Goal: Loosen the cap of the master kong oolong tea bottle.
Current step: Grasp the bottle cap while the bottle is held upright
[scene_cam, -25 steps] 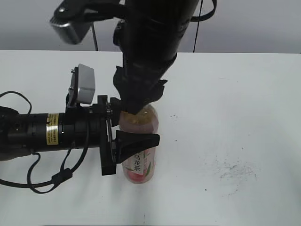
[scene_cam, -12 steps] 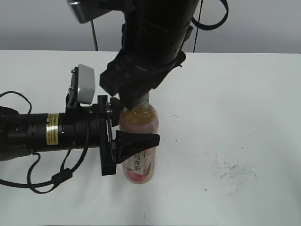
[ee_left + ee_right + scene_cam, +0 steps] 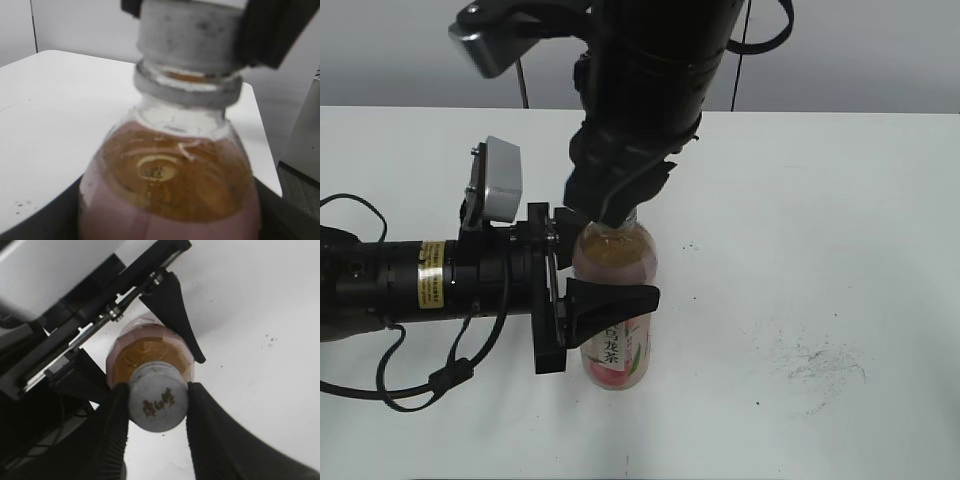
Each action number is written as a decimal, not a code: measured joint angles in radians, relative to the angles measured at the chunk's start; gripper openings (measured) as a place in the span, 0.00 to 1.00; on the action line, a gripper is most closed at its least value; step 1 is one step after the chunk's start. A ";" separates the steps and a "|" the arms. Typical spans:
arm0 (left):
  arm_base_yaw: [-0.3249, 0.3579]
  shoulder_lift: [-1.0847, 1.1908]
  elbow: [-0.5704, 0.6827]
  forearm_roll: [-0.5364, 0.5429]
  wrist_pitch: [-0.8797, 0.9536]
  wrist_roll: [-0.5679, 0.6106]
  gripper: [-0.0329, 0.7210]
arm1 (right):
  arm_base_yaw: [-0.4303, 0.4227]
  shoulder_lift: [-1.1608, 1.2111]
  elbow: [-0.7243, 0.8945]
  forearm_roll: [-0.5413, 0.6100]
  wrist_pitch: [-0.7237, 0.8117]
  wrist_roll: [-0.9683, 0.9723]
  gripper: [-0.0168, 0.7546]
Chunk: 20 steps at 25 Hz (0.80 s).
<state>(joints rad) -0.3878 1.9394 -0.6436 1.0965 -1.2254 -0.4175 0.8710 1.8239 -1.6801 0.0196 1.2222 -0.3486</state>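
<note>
We count two grippers, one bottle, one cap, one table. Left gripper (image 3: pixel 582 300) comes in level from the left, its black fingers (image 3: pixel 615 297) clamped around the bottle (image 3: pixel 617 345) at mid-body. The bottle stands upright on the white table (image 3: pixel 820 250), left of centre: clear plastic, amber tea, pink label with dark characters. Right gripper (image 3: pixel 157 400) descends from above; its fingers (image 3: pixel 210 435) press both sides of the cap (image 3: pixel 158 402), grey-white, scuffed, dark mark on top.
</note>
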 joint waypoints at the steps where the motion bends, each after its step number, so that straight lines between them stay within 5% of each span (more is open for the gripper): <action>1: 0.000 0.000 0.000 0.000 0.000 0.000 0.64 | 0.000 0.000 0.000 0.000 0.000 -0.069 0.37; 20: 0.000 0.000 0.000 0.009 -0.003 0.008 0.64 | 0.000 0.000 -0.001 0.011 -0.005 -1.620 0.37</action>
<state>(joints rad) -0.3878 1.9394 -0.6436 1.1059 -1.2282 -0.4098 0.8710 1.8239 -1.6810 0.0306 1.2170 -1.9687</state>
